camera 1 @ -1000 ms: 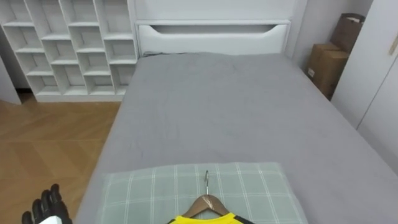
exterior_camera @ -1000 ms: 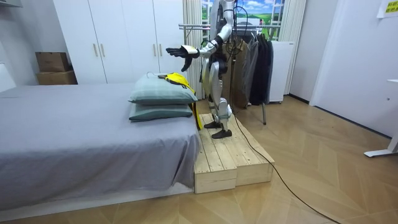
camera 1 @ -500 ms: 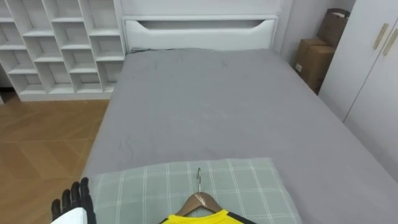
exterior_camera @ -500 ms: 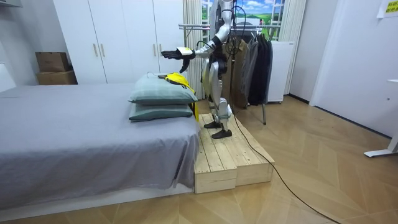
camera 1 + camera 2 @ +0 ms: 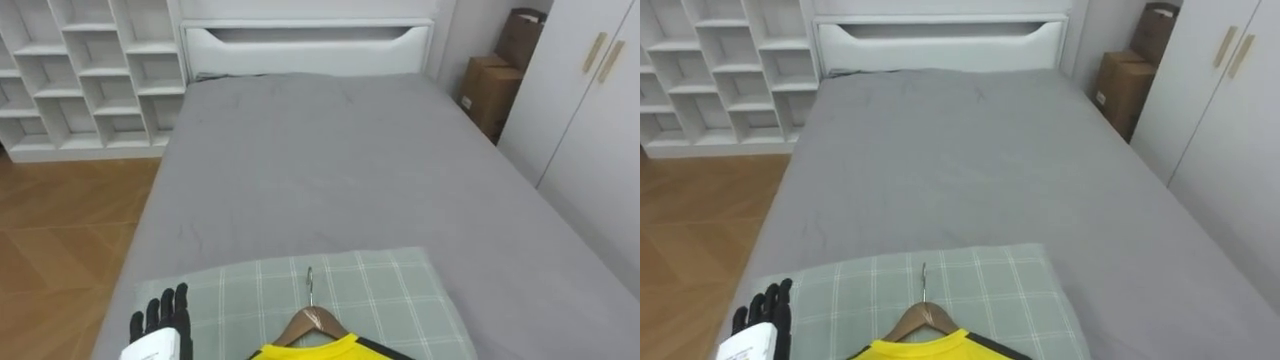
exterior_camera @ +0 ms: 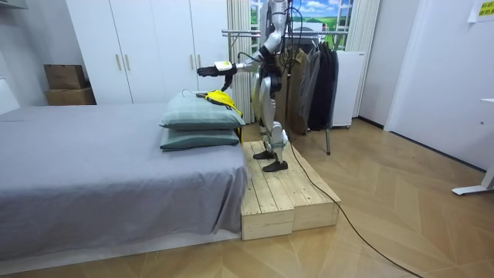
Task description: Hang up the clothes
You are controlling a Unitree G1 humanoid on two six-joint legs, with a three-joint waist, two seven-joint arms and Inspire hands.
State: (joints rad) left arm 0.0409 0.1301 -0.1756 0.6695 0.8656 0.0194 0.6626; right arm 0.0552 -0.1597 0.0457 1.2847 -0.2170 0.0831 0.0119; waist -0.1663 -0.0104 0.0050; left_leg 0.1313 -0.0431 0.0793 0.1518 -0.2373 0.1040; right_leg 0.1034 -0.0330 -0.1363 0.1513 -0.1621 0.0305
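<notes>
Open left hand over the pillow, the yellow garment lying beside it.
Left eye view: the left hand point(image 5: 160, 318) comes in at the lower left, its dark fingers straight and a little spread, holding nothing; the wrist is cut by the bottom edge. To its right a yellow garment point(image 5: 310, 350) on a wooden hanger point(image 5: 312, 324) lies on the checked pillow point(image 5: 390, 290) at the near end of the grey bed point(image 5: 330, 170), with only the collar in frame. Right eye view: the same, the hand closer to the left edge. Room view: the robot stands on a wooden platform point(image 6: 282, 193) at the bed's pillow end, arm stretched level, hand clear above the pillow; the hanger is too small to make out; a clothes rack point(image 6: 309, 77) of dark clothes stands behind.
</notes>
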